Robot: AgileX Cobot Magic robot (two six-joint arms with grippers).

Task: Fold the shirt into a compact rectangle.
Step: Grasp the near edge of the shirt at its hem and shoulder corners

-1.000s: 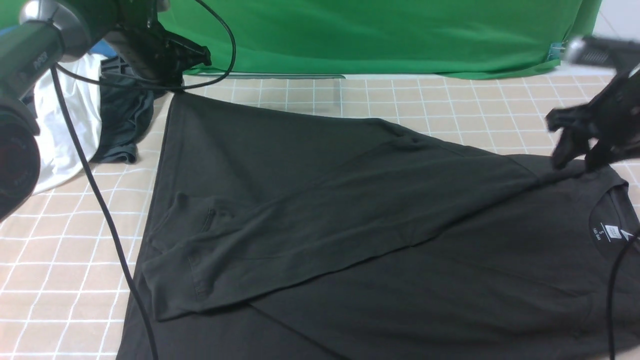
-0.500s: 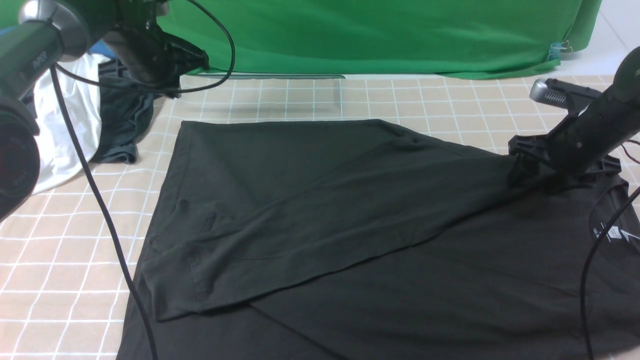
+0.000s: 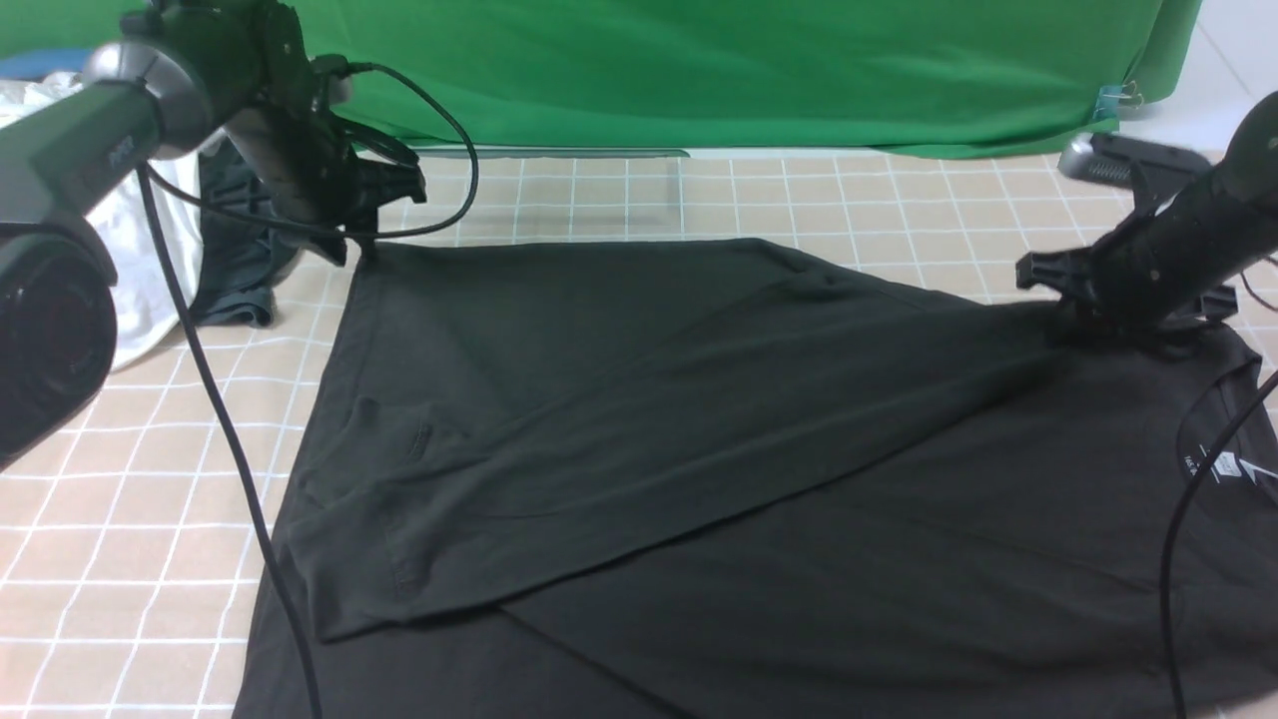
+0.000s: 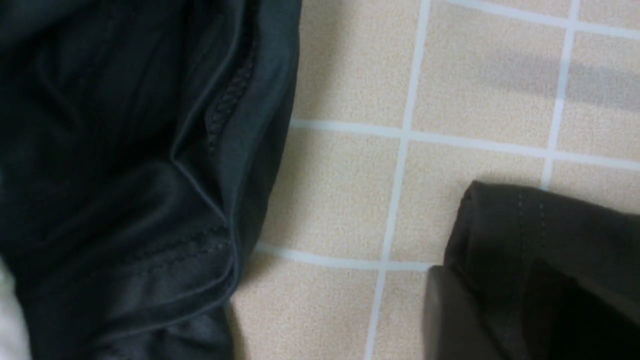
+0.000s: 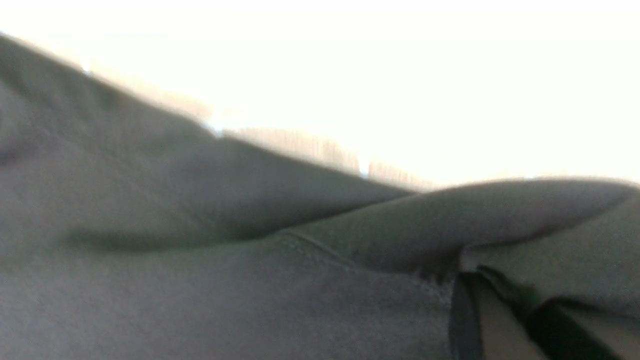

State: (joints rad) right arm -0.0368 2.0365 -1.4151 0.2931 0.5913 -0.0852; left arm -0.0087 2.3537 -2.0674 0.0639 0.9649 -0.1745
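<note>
The shirt [image 3: 699,559] lies spread on the table [image 3: 899,220], its sleeve [image 3: 559,469] folded across. The right end effector [image 3: 1108,325] presses into its shoulder, the left end effector [image 3: 369,215] hovers at the far corner, and the right is closed on the cloth, but whether the left is closed I cannot tell. A shallow pinch could slip, or lifting could drag the sleeve askew.

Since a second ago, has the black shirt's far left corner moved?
Yes. The black shirt's far left corner has slid back toward the camera, away from the green backdrop, leaving more checked cloth bare between them.
</note>
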